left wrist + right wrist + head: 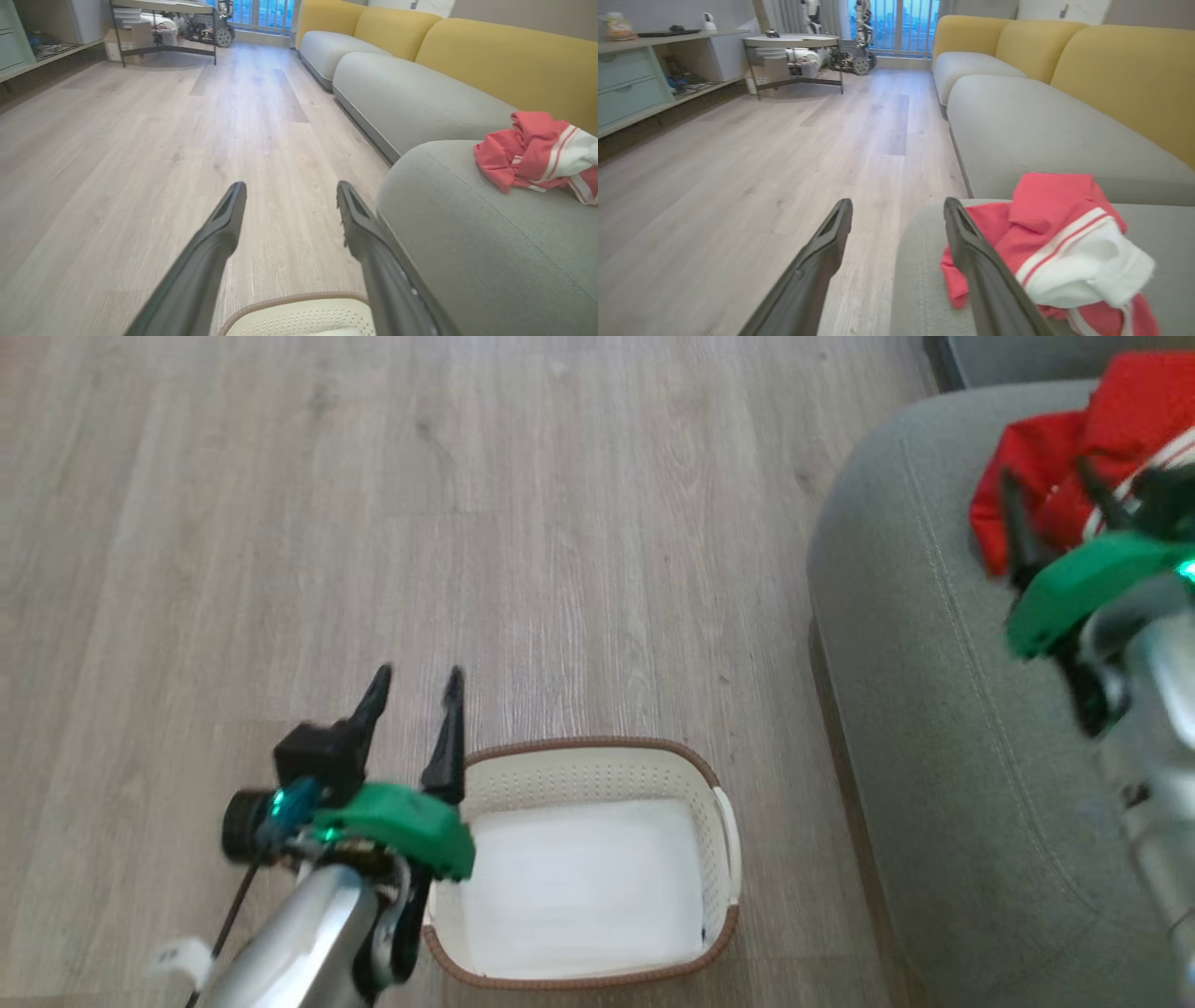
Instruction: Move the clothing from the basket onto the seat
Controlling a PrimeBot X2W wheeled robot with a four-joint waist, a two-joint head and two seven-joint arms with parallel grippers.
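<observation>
A: Left gripper (418, 674) closest to head cam, 7 o'clock, by the far-left corner of basket (597, 745), fingers out over floor (373, 476). Jaws full wide, nothing btwn them, not touching rim afaict.
B: Basket contents?
A: Bare white bottom, no fabric visible. Sits at 6 o'clock, near seat (934, 728), which takes up 3 o'clock.
B: Clothing?
A: Clothing (1125, 415) bunched on seat at 1–2 o'clock, close to its rounded edge. Red w/ white panel + striped trim. Lettering not readable.
B: Right gripper?
A: Right gripper (1046, 471) at the heap's near edge, spread wide too, holding nothing. One finger (985, 280) overlaps the red fabric in wrist view. Contact or just above, can't tell.
B: If a regrasp is needed?
A: Prob soft, light, floppy, bit slick. Won't keep shape, will drape + trail. Pinch a thick fold mid-heap, not the thin trim. Nothing fragile. Task doesn't look done imo.
</observation>
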